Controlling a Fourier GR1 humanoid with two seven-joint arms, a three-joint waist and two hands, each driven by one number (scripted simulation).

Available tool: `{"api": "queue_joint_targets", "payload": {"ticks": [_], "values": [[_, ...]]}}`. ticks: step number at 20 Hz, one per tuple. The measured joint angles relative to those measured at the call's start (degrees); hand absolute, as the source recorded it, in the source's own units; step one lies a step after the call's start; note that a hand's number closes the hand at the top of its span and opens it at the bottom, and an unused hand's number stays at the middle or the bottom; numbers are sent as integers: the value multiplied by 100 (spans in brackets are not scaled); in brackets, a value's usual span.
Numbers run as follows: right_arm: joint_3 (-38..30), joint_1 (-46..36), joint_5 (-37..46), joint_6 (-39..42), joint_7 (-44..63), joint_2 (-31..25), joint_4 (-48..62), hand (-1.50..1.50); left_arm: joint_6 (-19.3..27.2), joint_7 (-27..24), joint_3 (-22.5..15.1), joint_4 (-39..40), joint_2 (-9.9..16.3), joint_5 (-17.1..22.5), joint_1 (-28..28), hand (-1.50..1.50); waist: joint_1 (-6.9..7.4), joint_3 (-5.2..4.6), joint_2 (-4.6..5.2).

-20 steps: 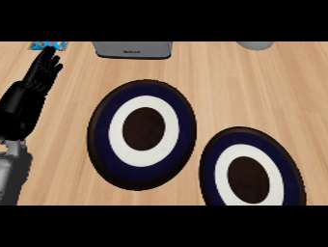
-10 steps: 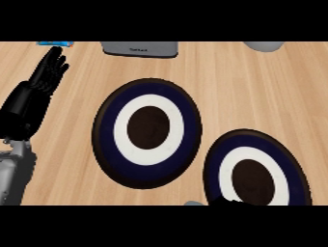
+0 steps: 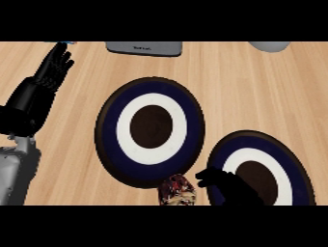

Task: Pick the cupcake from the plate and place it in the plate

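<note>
Right robot hand has newly entered at the lower edge, apparently grasping the cupcake beside the near plate; transfer beginning. Left robot hand rests released.

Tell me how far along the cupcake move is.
Done: the cupcake is off both plates. In hand: the right hand is beside it at the lower edge; whether it grips it is unclear. Left: setting it on a plate. The left hand rests open at left.

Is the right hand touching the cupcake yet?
Cannot tell. In the head view the right hand sits right beside the cupcake at the lower edge, but no clear contact or gap shows.
</note>
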Motion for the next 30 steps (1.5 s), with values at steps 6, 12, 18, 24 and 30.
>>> {"api": "queue_joint_targets", "payload": {"ticks": [6, 12, 18, 24, 30], "values": [[-728, -1504, -528, -662, -22, 897, 1409, -150, -19, -36, -68, 55, -58, -27, -4, 0, 86, 11, 0], [-1156, -2776, -1036, -1994, -144, 1103, 2491, -150, -25, -25, -32, 140, -46, -34, -45, 0, 18, 16, -48], [-1261, -3436, -1727, -3267, -327, 1147, 3228, -150, 24, -38, 70, 186, -33, -52, 50, 0, -167, 12, -109], [-1146, -2799, -2385, -4123, -1118, 1042, 3044, -150, 8, -56, 250, 78, 49, -18, 260, 0, -395, 13, -157], [-740, -1777, -3393, -4669, -2181, 247, 2194, -150, -29, 33, 358, -33, 69, 16, 353, 0, -485, 14, -176]]}}
